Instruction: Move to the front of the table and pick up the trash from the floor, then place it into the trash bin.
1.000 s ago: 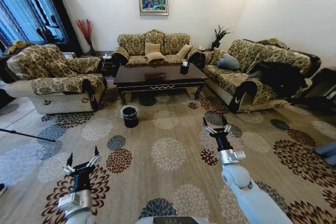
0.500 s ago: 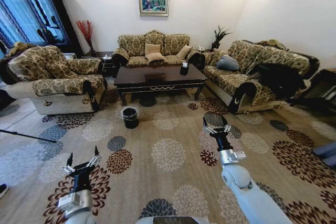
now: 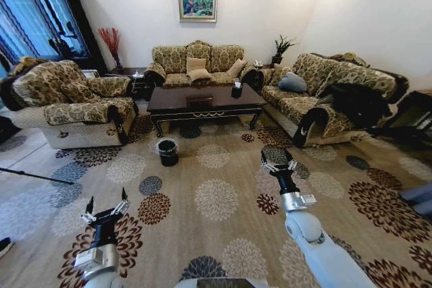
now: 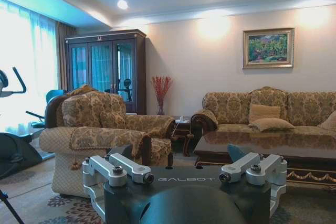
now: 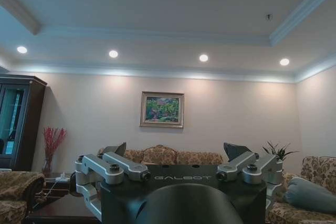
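The dark wooden table (image 3: 202,102) stands across the carpet ahead, in front of the back sofa; the left wrist view also shows the table (image 4: 273,148). The trash bin (image 3: 167,151), black with a pale bag over its rim, sits on the floor by the table's front left leg. I cannot make out the trash on the patterned carpet from here. My left gripper (image 3: 106,206) is raised at the front left, open and empty, as is the left gripper (image 4: 181,153) in its wrist view. My right gripper (image 3: 277,160) is raised at the front right, open and empty.
A floral carpet (image 3: 216,197) covers the floor between me and the table. An armchair (image 3: 74,102) flanks the left, a sofa (image 3: 324,89) the right, another sofa (image 3: 199,59) the back. A black tissue box (image 3: 237,88) stands on the table. A thin black pole (image 3: 34,175) lies at the left.
The whole head view has shifted very slightly, so the camera has moved a little. Both arms hold the same pose with their fingers open.
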### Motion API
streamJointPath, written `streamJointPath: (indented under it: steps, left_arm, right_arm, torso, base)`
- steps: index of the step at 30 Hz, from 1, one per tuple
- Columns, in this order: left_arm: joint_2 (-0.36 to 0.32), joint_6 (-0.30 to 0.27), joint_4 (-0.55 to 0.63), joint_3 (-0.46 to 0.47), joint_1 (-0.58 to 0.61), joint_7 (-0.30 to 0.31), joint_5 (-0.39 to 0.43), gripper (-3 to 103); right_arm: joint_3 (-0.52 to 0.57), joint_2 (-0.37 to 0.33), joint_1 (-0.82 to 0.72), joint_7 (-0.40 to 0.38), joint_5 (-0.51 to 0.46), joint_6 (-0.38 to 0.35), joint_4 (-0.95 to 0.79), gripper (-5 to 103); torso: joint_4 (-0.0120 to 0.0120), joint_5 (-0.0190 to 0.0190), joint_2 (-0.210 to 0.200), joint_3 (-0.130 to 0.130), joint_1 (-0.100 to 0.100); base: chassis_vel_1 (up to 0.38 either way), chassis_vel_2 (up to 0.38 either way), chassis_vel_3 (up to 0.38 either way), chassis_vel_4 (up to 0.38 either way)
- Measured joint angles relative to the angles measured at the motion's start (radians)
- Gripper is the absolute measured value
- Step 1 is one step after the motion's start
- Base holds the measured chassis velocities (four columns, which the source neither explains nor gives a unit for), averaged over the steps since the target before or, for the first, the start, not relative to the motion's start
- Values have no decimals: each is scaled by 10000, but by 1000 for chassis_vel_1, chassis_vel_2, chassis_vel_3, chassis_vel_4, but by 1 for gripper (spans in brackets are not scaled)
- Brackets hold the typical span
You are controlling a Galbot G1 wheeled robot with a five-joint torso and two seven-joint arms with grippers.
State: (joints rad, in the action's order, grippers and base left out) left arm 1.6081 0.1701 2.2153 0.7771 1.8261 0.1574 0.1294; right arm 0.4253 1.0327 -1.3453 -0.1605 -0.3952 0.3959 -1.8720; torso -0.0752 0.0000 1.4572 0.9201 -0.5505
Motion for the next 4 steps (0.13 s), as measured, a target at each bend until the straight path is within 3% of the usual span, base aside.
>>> streamJointPath:
  steps: [4]
  left_arm:
    - [0, 0, 0, 0, 0, 0, 0, 100]
  right_arm:
    - [0, 0, 0, 0, 0, 0, 0, 100]
  torso:
    - [0, 0, -2, 1, -1]
  base:
    - [0, 0, 0, 0]
